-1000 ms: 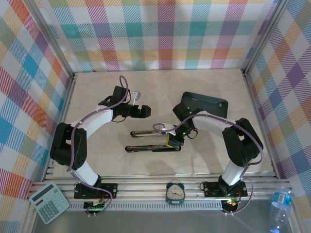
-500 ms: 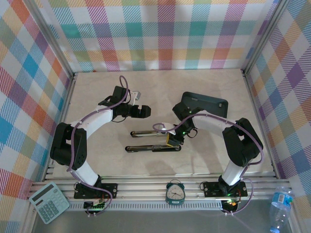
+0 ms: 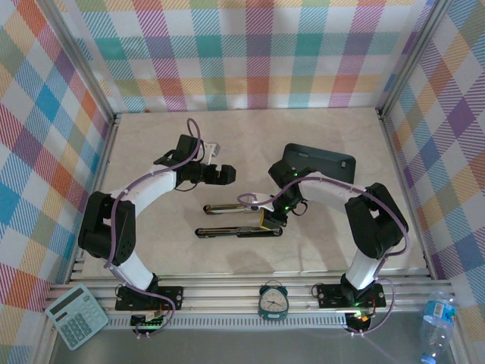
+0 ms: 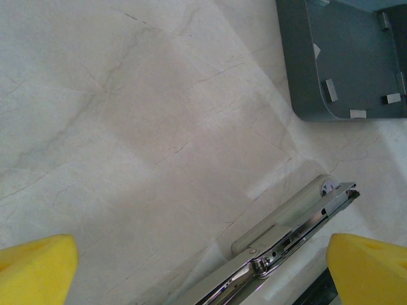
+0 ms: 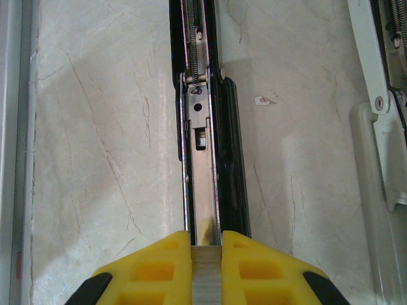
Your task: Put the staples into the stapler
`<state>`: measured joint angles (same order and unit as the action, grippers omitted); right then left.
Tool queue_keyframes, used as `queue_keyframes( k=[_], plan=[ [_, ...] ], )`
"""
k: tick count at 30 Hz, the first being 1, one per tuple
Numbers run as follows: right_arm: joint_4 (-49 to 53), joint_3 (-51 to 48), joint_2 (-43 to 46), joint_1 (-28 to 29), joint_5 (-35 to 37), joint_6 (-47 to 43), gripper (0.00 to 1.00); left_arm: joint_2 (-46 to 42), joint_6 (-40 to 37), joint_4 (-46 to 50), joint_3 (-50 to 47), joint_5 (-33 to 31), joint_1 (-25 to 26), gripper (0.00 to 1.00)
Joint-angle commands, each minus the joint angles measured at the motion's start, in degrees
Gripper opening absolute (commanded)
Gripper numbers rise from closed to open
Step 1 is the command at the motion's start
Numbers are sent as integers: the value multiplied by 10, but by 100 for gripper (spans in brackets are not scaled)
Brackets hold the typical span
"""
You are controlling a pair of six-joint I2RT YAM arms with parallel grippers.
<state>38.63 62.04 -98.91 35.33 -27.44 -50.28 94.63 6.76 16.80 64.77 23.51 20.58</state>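
where your right gripper (image 5: pixel 205 244) sat low over the table, its yellow fingers (image 5: pixel 159 267) were clenched on a strip of staples (image 5: pixel 205 276), silvery and ribbed, pinched between the two pads. the strip was lined up with the open metal channel of the stapler (image 5: pixel 205 146), right at the channel's near end. you could not tell whether it had entered or only met the mouth. the channel ran straight away from the fingers on a black body, with a spring showing at the far end. a second long bar (image 5: pixel 381 95), pale with metal fittings, lay parallel on the right, apart from the first; whether it belonged to the same stapler was unclear. a small pale fleck (image 5: pixel 262 100) lay on the table between the two.

from above, that gripper was at the right end of the nearer bar, with the dark grey tray (image 3: pixel 322 163) beyond it.

your left gripper (image 3: pixel 225 175) hung released, jaws wide, over the table (image 3: pixel 151 250) past the farther bar, touching nothing. its own camera caught both yellow fingertips (image 4: pixel 35 270) far apart at the lower corners, with a bar's metal end below and between them. the tray's corner sat at upper right, with a few loose staples (image 4: pixel 329 89) scattered apart on its floor.
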Motion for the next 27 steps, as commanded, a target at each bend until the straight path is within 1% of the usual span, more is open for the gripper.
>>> queue_keyframes(
  k=[1,6,27],
  plan=[
    [18,12,-5,4,-17,-14,12,6,-3,9,18,7,5,100],
    [17,12,-10,4,-1,-14,12,7,-4,11,19,6,6,100],
    [36,16,-18,4,-1,-19,11,7,-8,17,22,2,8,100]
  ],
)
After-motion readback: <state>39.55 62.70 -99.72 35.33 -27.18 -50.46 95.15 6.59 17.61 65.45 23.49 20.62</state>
